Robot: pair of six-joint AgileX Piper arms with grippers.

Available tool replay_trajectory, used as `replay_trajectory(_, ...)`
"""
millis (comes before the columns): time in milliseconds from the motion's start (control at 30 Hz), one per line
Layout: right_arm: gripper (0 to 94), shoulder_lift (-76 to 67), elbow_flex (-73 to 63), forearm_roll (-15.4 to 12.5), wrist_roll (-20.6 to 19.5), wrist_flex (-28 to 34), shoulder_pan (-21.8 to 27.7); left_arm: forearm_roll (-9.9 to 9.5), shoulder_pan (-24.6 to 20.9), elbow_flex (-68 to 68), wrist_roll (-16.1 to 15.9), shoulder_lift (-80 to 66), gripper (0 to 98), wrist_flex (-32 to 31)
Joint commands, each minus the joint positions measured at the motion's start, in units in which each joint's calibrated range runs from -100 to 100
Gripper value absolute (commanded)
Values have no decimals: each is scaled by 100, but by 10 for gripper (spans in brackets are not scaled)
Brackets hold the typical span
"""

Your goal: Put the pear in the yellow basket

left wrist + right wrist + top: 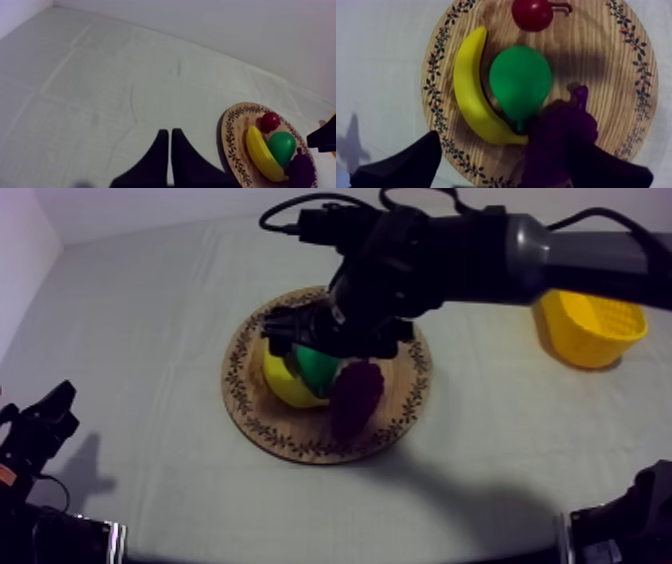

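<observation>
The green pear (322, 369) lies on the round wooden board (300, 450) between a yellow banana (283, 385) and dark purple grapes (357, 394). My right arm comes in from the upper right, and its gripper (333, 338) hovers directly over the pear. From the right wrist the pear (520, 82) lies stem toward the bottom of the view, with the banana (468, 95), the grapes (561, 135) and a small red fruit (532, 14) around it. The right gripper (506, 146) is open, with fingers wide apart above the board's far half. My left gripper (167, 133) is shut on nothing, away from the board (234, 145).
The yellow basket (590, 328) stands at the right side of the table, partly under the right arm. My left gripper (45, 418) rests low at the left edge. Bare cloth lies between the board and the basket.
</observation>
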Motion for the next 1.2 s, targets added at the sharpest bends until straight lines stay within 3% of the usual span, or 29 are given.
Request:
replay_trajectory(0,761,126,-110,27,19,42,19,-2,1,2,-2,0,1,1)
replay_trajectory(267,793,599,-388,148,16,40,101,-2,1,2,-2,0,1,1)
replay_trajectory(1167,853,1376,-904,127,104,26,184,-2,1,2,0,0,1,1)
